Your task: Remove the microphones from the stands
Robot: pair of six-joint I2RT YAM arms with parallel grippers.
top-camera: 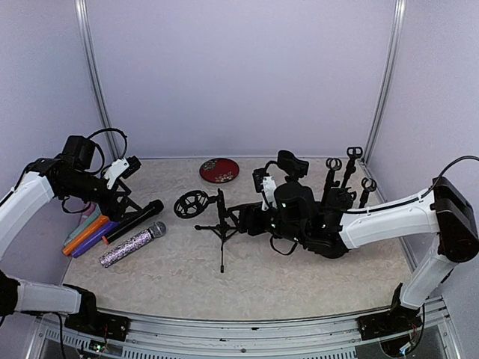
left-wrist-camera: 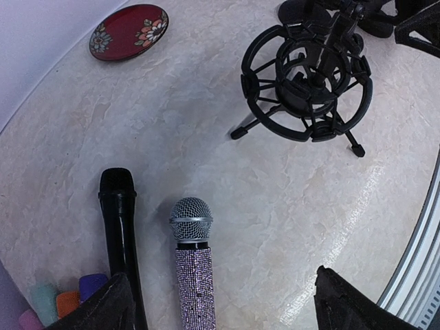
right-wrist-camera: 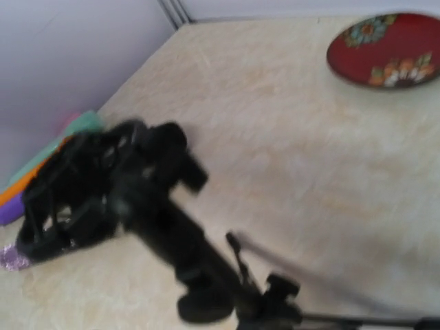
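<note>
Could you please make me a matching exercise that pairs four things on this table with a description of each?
Things:
1. red plate
2. glitter microphone
3. black microphone
4. stand

Descriptions:
A. on tripod legs, its ring cradle holding no microphone
B. lying flat, with a silver mesh head
C. at the back of the table, near the wall
D. lying flat, with a dark head

Pairs: 1-C, 2-B, 3-D, 4-A

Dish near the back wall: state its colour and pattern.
The dish is dark red with flower motifs, clearest in the left wrist view.
</note>
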